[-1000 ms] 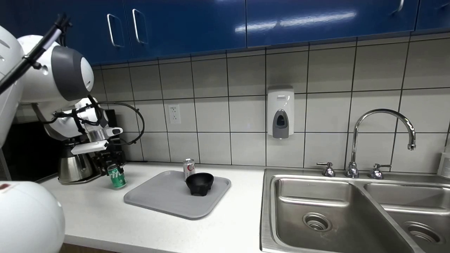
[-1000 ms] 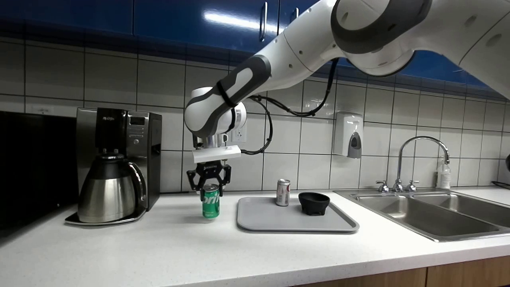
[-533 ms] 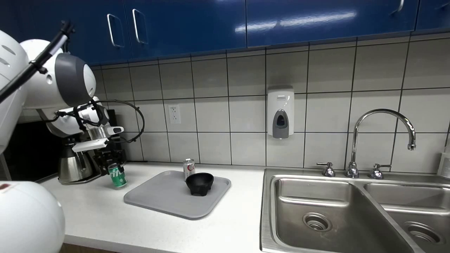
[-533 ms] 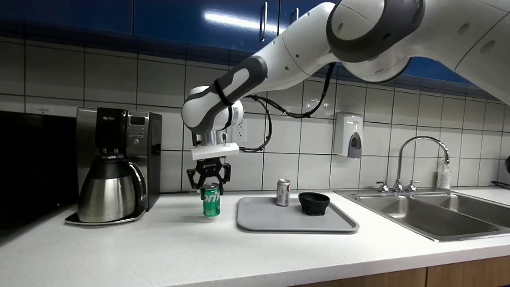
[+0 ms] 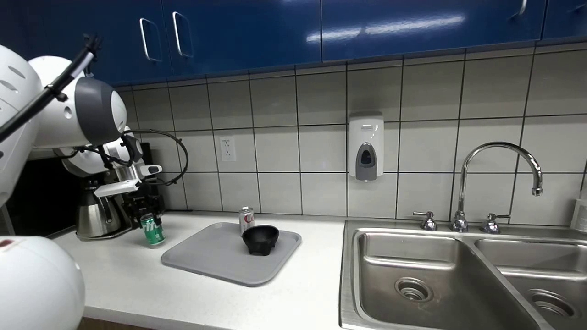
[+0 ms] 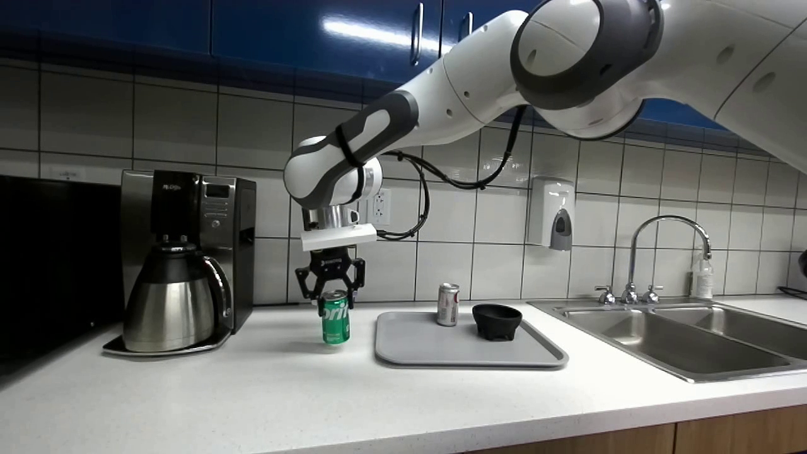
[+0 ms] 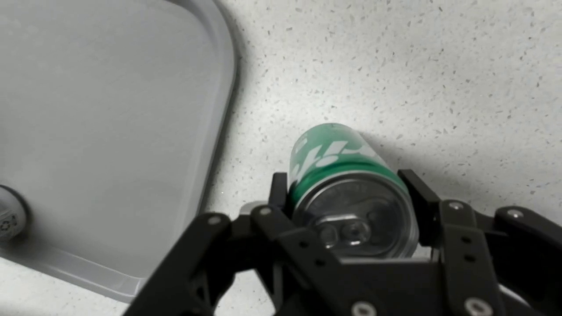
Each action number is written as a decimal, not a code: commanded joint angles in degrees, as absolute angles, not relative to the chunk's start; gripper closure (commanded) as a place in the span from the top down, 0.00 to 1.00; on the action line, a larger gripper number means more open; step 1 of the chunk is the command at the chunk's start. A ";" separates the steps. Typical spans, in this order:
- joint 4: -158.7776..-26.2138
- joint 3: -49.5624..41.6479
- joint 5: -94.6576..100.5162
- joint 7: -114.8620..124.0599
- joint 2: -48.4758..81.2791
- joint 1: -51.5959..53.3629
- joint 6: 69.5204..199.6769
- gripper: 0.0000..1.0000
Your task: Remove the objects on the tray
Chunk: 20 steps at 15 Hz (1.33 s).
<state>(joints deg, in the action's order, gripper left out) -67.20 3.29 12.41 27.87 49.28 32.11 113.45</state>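
Note:
My gripper (image 6: 336, 310) is shut on the small green can (image 6: 336, 329), with one finger on each side of its upper part. In the wrist view the can (image 7: 336, 147) shows its lid between the fingers (image 7: 344, 186). The can leans slightly beside the tray, at or just above the counter; I cannot tell if it touches. The grey tray (image 6: 419, 350) bears the black bowl (image 6: 497, 323) and a small silver can with red lettering (image 6: 447, 306). Both also show in an exterior view, the bowl (image 5: 260, 240) and the silver can (image 5: 246, 219). No pale shaker shows.
A coffee maker with a steel pot (image 6: 170, 302) stands on the side of the green can away from the tray. The steel sink (image 6: 687, 337) and faucet lie beyond the tray. A tiled wall, a soap dispenser (image 6: 551, 214) and blue cabinets (image 6: 315, 38) are behind and above.
The arm's upper links have lowered and the wrist has tilted slightly. The gripper and green can have shifted only a little, together. The tray, bowl and silver can have not moved.

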 commanded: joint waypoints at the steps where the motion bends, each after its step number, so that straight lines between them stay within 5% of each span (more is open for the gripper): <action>1: -62.85 3.35 10.94 28.61 50.80 32.42 109.39 0.38; 14: -61.66 3.18 10.60 28.78 51.38 32.50 108.18 0.38; 15: -61.53 3.25 10.49 28.71 51.44 32.45 107.92 0.88; 20: -60.66 3.29 10.42 28.94 51.65 32.43 107.48 1.00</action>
<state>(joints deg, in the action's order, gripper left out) -63.64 3.30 11.01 27.89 50.70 32.14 109.94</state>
